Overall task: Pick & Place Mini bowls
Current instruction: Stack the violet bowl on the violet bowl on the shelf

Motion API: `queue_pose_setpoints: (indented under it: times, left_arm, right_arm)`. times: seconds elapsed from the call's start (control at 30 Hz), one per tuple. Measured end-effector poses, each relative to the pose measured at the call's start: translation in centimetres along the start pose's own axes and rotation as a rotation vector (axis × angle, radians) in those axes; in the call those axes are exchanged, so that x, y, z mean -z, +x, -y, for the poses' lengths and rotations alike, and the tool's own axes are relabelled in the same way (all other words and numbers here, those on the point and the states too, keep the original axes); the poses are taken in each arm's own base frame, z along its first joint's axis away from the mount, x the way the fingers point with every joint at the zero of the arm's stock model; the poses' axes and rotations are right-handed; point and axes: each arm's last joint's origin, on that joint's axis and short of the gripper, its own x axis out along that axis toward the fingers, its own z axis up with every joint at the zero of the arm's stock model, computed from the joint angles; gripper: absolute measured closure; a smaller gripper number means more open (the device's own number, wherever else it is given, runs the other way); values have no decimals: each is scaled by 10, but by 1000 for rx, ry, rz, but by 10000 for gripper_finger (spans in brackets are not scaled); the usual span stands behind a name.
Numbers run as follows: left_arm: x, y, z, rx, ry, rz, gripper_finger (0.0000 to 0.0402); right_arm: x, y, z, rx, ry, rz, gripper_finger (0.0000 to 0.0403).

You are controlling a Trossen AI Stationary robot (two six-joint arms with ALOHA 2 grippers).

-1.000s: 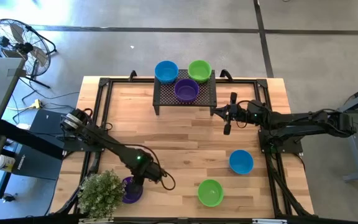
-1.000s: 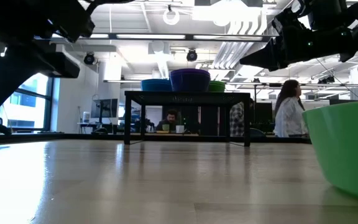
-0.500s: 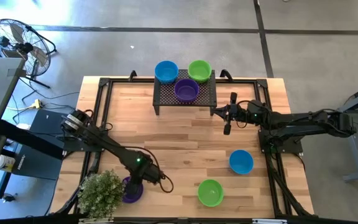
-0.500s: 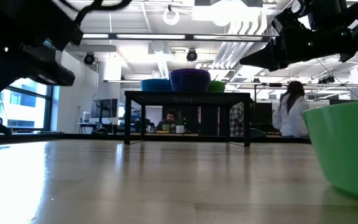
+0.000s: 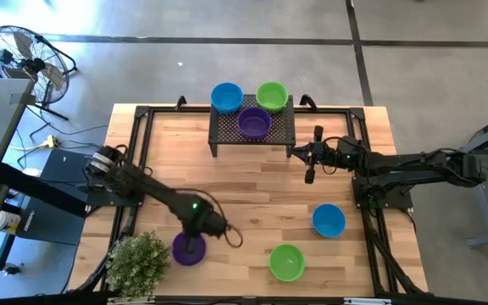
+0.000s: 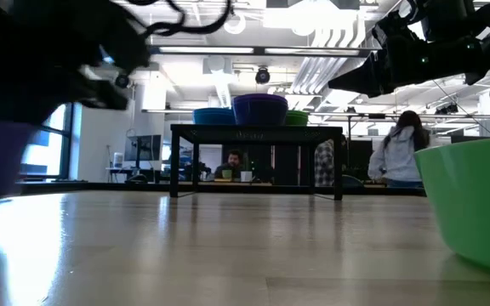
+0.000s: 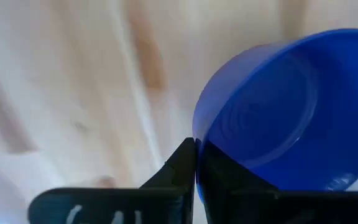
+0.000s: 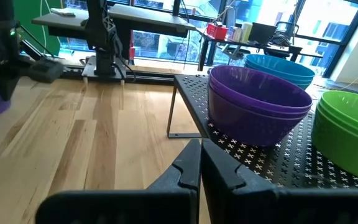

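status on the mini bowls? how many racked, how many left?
Done: blue, green and purple plastic bowls sit on the black perforated rack. In hand: left gripper, jaws shut on a purple bowl. Left: blue bowl and green bowl on the wooden table. Right gripper waits by the rack.

Readable text: none in any view.
Mark on the left gripper's [image 7: 194, 163] body: pale strokes, cut off at the edge, not legible.

More than six mini bowls in all, three stacks on the black rack [image 5: 253, 129]: one blue [image 5: 226, 97], one green [image 5: 272, 95], one purple [image 5: 254, 123], three bowls beyond the rack: one purple [image 5: 188, 249], one green [image 5: 287, 262], one blue [image 5: 329, 220], one potted plant [image 5: 137, 263], one fan [image 5: 24, 59]
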Motion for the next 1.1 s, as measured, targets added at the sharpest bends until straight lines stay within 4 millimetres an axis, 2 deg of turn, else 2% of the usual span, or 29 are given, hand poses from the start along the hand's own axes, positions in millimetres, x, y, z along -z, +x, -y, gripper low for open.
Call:
queue_pose_setpoints:
  times: [0.17, 0.4, 0.5, 0.63, 0.8, 0.93, 1.1]
  left_arm:
    - [-10, -23, -39, -12, -152, 132, 398]
    - [-29, -49, -114, -1, -529, 438, 399]
    - [-40, -51, -144, -39, -632, 564, 399]
    - [-47, -45, -175, -53, -698, 638, 400]
    - [-50, -27, -193, -44, -723, 586, 400]
    - [-49, -22, -195, -34, -728, 553, 391]
    - [-49, -21, -195, -37, -720, 547, 353]
  right_arm:
    - [0, 0, 0, 0, 1, 0, 402]
    - [0, 0, 0, 0, 2, 0, 403]
    - [0, 0, 0, 0, 3, 0, 402]
    - [0, 0, 0, 0, 3, 0, 402]
    - [0, 0, 0, 0, 3, 0, 402]
    - [0, 0, 0, 0, 2, 0, 403]
    - [0, 0, 0, 1, 1, 0, 403]
